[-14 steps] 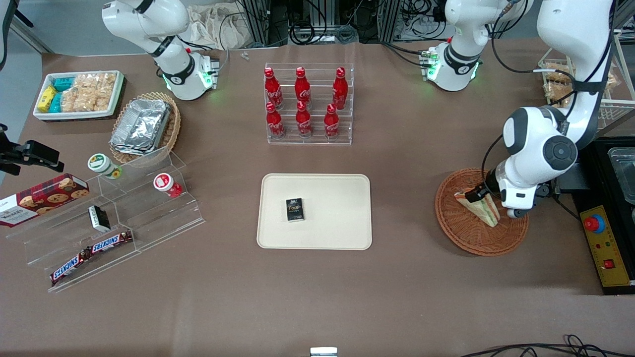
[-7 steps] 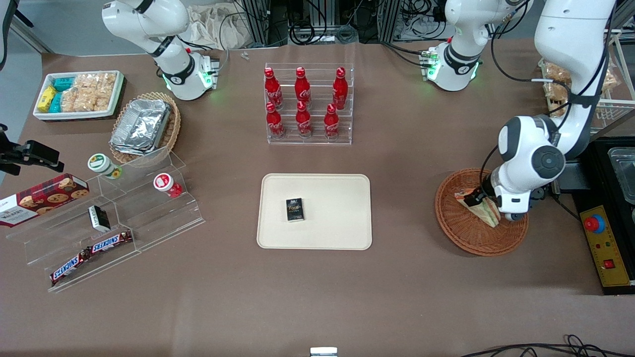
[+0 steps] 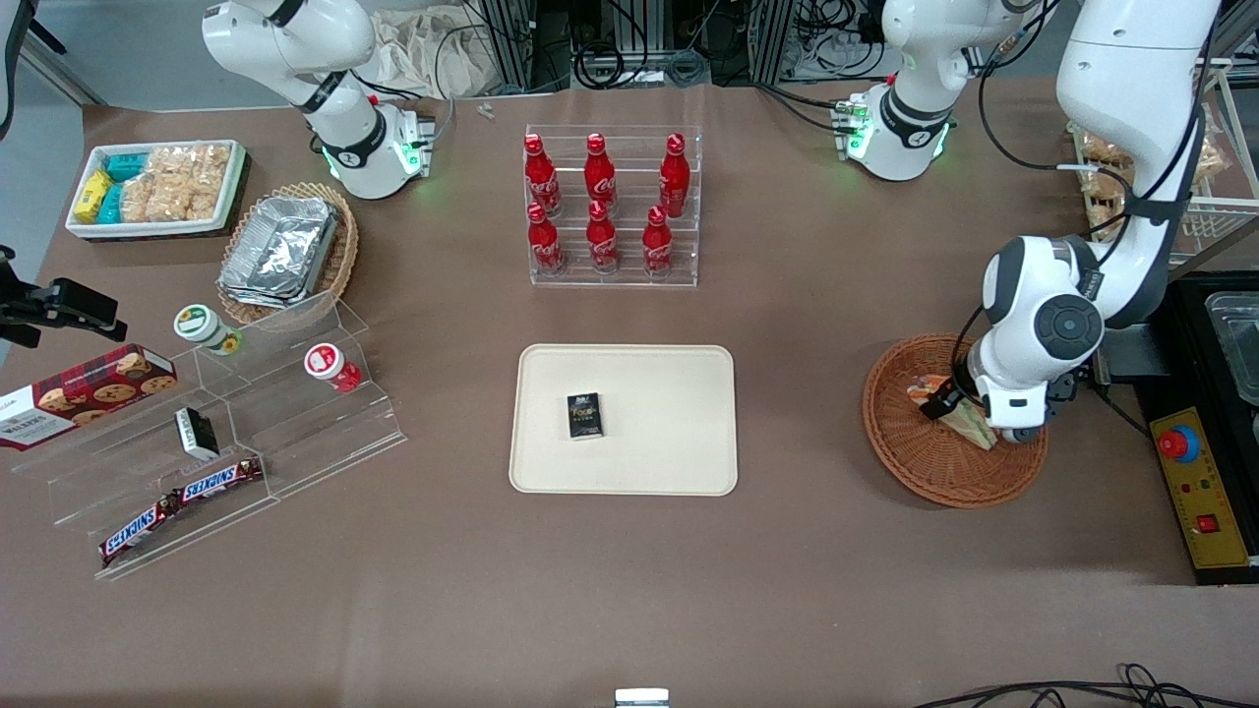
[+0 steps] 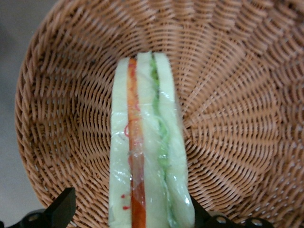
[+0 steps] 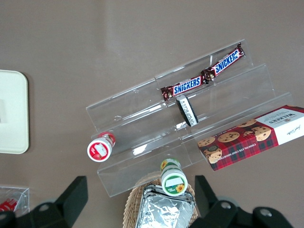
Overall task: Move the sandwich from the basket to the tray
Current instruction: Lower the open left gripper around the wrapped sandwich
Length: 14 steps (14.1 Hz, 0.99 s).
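Note:
The sandwich (image 3: 972, 427) stands on edge in the reddish-brown wicker basket (image 3: 915, 462), toward the working arm's end of the table. In the left wrist view the sandwich (image 4: 147, 156) shows its orange and green filling stripes against the basket weave (image 4: 237, 95). My left gripper (image 3: 956, 411) is low in the basket, right over the sandwich. It is open (image 4: 132, 213), with one black finger (image 4: 62, 209) apart from the wrap and the other (image 4: 199, 214) against it. The beige tray (image 3: 669, 452) lies at the table's middle.
A small black box (image 3: 584, 415) lies on the tray. A clear rack of red cola bottles (image 3: 612, 208) stands farther from the front camera than the tray. A clear stepped shelf with snacks (image 3: 216, 442) stands toward the parked arm's end. A yellow control box (image 3: 1202, 492) lies beside the basket.
My left arm's wrist has come down and shifted a little toward the tray, and the hand now covers more of the sandwich. The sandwich has shifted a little; the basket has stayed in place.

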### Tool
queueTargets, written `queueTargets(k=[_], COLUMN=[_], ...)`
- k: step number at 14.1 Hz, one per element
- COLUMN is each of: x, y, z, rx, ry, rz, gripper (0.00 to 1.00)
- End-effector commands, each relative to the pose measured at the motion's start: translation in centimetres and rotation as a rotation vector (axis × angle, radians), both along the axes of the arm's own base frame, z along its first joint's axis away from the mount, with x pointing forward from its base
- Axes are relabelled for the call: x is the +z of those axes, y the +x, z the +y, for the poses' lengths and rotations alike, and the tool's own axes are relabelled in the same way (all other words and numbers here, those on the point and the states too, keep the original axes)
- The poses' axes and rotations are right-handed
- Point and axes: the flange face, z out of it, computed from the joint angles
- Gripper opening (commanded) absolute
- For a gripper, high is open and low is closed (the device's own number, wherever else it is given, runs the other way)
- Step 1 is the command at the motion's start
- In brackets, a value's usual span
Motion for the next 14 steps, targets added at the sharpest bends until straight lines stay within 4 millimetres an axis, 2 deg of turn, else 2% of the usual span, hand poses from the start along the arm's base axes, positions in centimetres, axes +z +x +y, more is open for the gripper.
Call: queueTargets(k=[1,3,7,14], x=[2.2,3.4,3.3,0.2], y=[2.0,3.0,3.1,5.1], z=[0.3,0.2,0.3,1.0], rx=[0.029,0.031,0.041,0.28], ry=[0.027,0.031,0.03,0.045], rz=[0.008,0.017,0.013,0.011], gripper=[1.0,1.0,1.0,1.0])
